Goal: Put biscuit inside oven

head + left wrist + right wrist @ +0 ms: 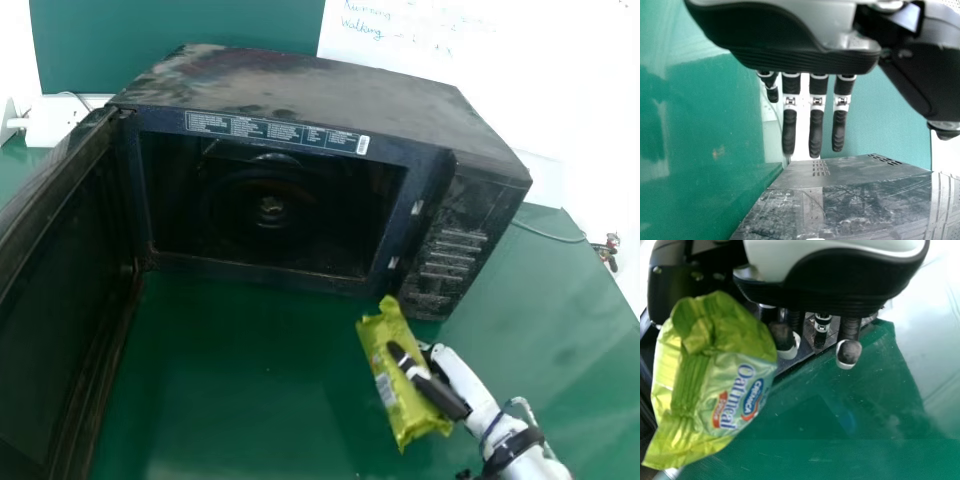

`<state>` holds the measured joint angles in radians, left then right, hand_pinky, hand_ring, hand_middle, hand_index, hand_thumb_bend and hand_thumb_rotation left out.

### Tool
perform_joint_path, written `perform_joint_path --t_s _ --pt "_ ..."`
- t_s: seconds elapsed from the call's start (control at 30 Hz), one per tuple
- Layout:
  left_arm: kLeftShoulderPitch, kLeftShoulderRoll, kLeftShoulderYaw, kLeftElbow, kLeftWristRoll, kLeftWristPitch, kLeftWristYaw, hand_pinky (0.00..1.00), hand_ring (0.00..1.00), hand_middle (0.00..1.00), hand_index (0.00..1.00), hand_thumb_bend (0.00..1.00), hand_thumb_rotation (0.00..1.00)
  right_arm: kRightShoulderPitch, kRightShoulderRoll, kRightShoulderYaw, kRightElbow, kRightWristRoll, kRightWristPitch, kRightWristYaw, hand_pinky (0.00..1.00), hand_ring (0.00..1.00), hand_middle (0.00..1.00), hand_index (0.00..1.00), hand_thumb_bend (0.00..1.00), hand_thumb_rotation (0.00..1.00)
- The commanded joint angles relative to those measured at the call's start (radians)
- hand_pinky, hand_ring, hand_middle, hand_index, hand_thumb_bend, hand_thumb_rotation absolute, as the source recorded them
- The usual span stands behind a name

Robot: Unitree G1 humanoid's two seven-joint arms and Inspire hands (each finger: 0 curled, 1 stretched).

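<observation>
In the head view, my right hand (430, 382) holds the green biscuit packet (398, 375) in front of the oven's lower right corner, outside the cavity. The black oven (310, 85) stands with its door (65, 300) swung wide to the left. The right wrist view has the biscuit packet (715, 385) pinched at my right hand (840, 285), some fingers curled. My left hand (790, 55), in the left wrist view, has straight fingers and nothing in them, with the oven's casing (855, 200) beyond.
The green table (240, 380) spreads in front of and to the right of the oven. A white socket box (58, 120) with a cable sits behind the door at the left. A whiteboard with handwriting (480, 60) stands behind.
</observation>
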<state>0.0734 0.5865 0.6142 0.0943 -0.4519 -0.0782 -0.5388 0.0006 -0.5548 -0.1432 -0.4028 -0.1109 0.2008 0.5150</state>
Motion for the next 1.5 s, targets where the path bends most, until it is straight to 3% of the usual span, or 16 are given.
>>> perform_joint_path --t_s 0.0,0.07,0.33,0.47,0.67,1.47 --pt "0.009 -0.005 0.003 0.011 0.007 -0.011 0.001 0.51 0.59 0.64 0.65 0.83 0.6 -0.013 0.011 -0.02 -0.002 0.048 0.025 0.002 0.0 0.0 0.0 0.05 0.6 0.0" --pt "0.011 -0.004 0.003 0.012 0.015 -0.018 0.004 0.55 0.61 0.65 0.65 0.8 0.6 -0.02 0.02 -0.028 -0.002 0.091 0.05 0.004 0.0 0.0 0.0 0.05 0.62 0.0" --pt "0.01 -0.007 0.001 0.003 0.011 -0.003 0.01 0.52 0.64 0.66 0.65 0.8 0.59 -0.041 0.03 -0.019 -0.015 0.163 0.113 -0.015 0.0 0.0 0.0 0.05 0.61 0.0" --pt "0.01 -0.006 0.0 0.004 0.018 -0.014 0.012 0.49 0.58 0.63 0.64 0.81 0.59 -0.057 0.036 0.008 -0.027 0.148 0.111 -0.031 0.0 0.0 0.0 0.05 0.58 0.0" --pt "0.014 -0.007 0.0 0.004 0.023 -0.027 0.007 0.55 0.61 0.65 0.65 0.81 0.6 -0.097 0.032 0.063 -0.034 0.118 0.13 -0.042 0.0 0.0 0.0 0.05 0.61 0.0" --pt "0.028 -0.017 0.0 -0.021 0.007 -0.023 -0.001 0.53 0.59 0.63 0.63 0.82 0.58 -0.297 0.105 0.211 0.092 0.024 0.143 -0.095 0.0 0.0 0.0 0.06 0.59 0.0"
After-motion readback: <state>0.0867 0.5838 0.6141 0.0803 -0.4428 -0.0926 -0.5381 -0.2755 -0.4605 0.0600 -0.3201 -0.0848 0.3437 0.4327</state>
